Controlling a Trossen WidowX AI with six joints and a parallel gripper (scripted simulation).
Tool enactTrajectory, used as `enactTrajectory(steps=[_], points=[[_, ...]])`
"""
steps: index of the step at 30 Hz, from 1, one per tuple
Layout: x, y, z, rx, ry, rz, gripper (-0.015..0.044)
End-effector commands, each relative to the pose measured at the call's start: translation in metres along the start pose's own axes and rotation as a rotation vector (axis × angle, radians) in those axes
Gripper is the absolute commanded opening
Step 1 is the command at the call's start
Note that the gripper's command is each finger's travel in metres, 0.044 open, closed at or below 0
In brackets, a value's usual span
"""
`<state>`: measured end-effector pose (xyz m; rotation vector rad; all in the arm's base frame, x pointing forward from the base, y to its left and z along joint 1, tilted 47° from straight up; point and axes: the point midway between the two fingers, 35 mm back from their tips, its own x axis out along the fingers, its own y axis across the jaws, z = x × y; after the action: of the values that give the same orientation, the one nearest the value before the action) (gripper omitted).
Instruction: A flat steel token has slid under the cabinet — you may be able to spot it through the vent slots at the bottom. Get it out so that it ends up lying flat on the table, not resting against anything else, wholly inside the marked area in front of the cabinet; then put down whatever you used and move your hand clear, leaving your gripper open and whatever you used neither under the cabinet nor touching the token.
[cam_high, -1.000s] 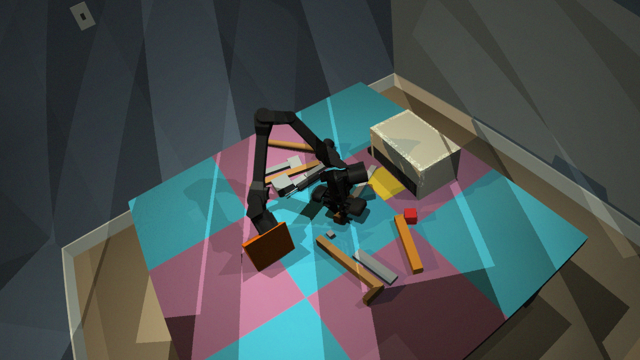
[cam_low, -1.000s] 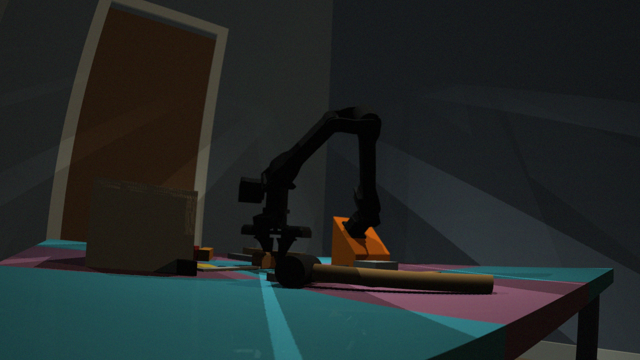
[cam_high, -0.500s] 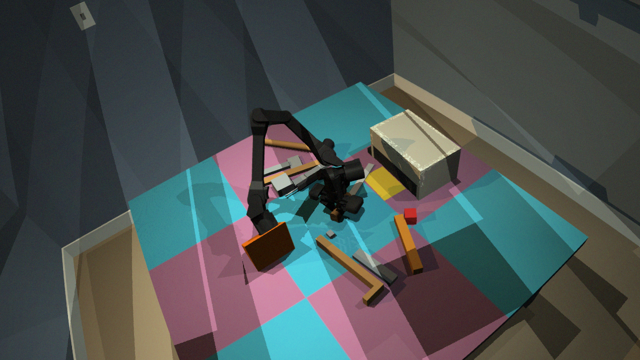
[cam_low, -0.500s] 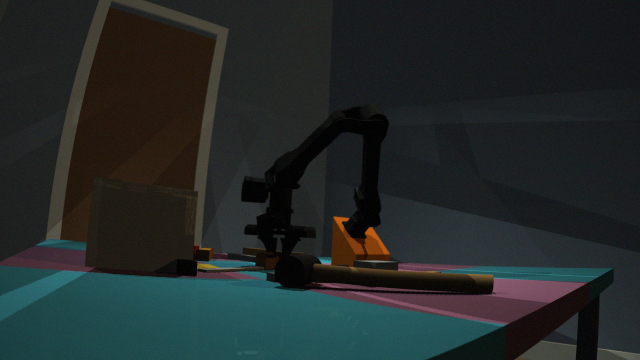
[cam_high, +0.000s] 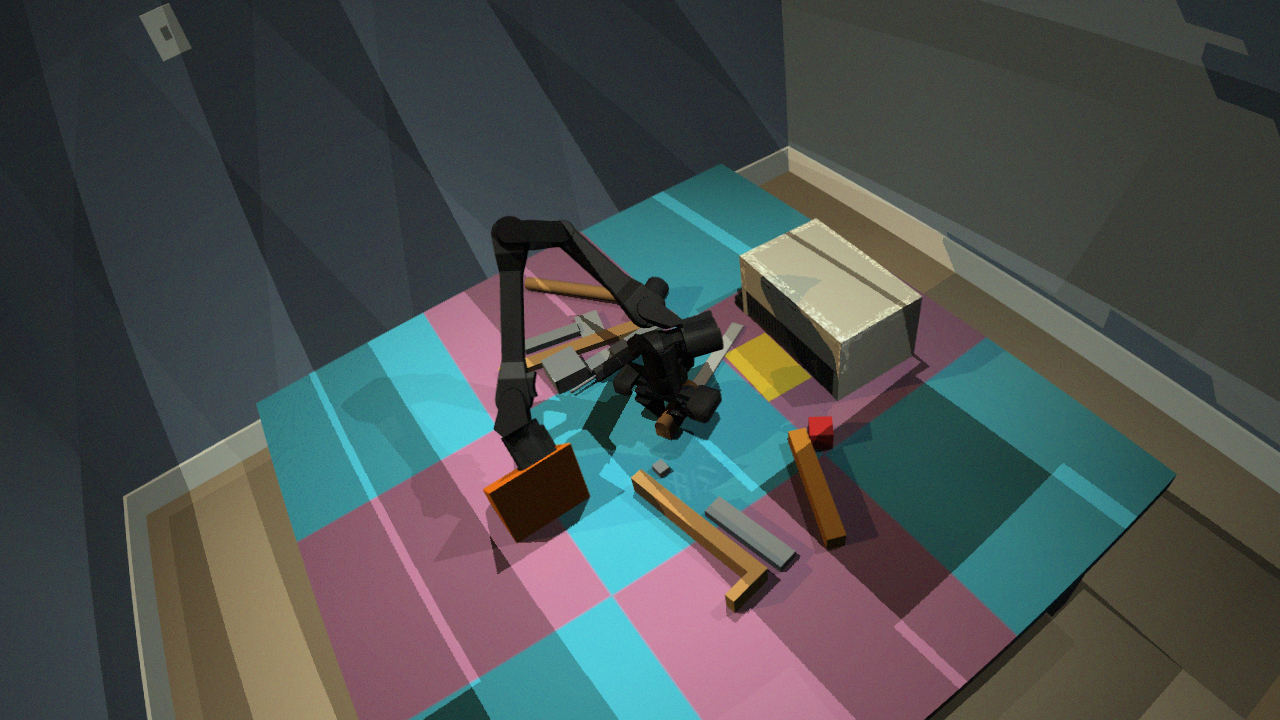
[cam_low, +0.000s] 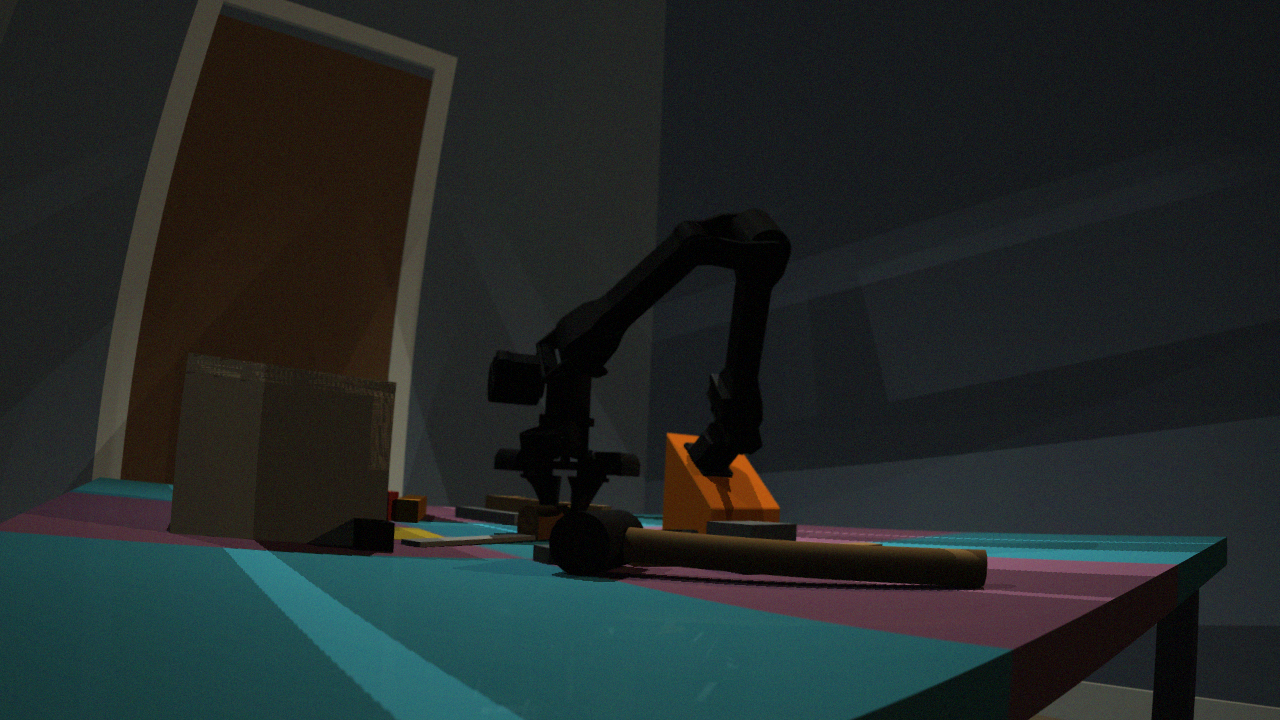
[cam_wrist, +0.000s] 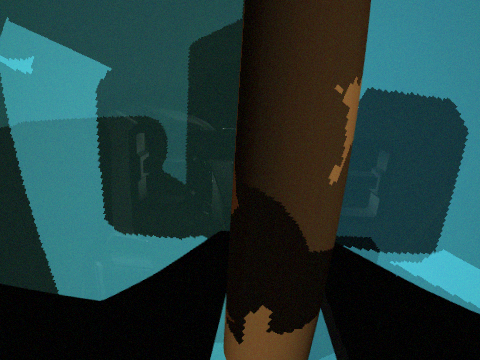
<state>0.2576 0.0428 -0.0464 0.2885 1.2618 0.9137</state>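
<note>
Lying in front of the cabinet (cam_high: 827, 277) (cam_low: 277, 447), the yellow marked area (cam_high: 768, 365) (cam_low: 416, 533) has the grey blade (cam_high: 723, 351) (cam_low: 465, 540) of the held tool just beside it, while the steel token cannot be made out. Farther from the cabinet, the gripper (cam_high: 680, 404) (cam_low: 562, 508) (cam_wrist: 271, 246) is closed around the tool's brown handle (cam_high: 666, 424) (cam_low: 540, 521) (cam_wrist: 295, 125), whose long axis slants toward the cabinet, blade foremost.
</note>
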Motion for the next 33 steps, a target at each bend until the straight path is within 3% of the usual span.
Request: enactTrajectory(steps=[1, 33], points=[[-0.002, 0.004, 0.003, -0.005, -0.007, -0.003, 0.0000], [-0.001, 0.027, 0.012, -0.004, -0.007, -0.002, 0.0000]])
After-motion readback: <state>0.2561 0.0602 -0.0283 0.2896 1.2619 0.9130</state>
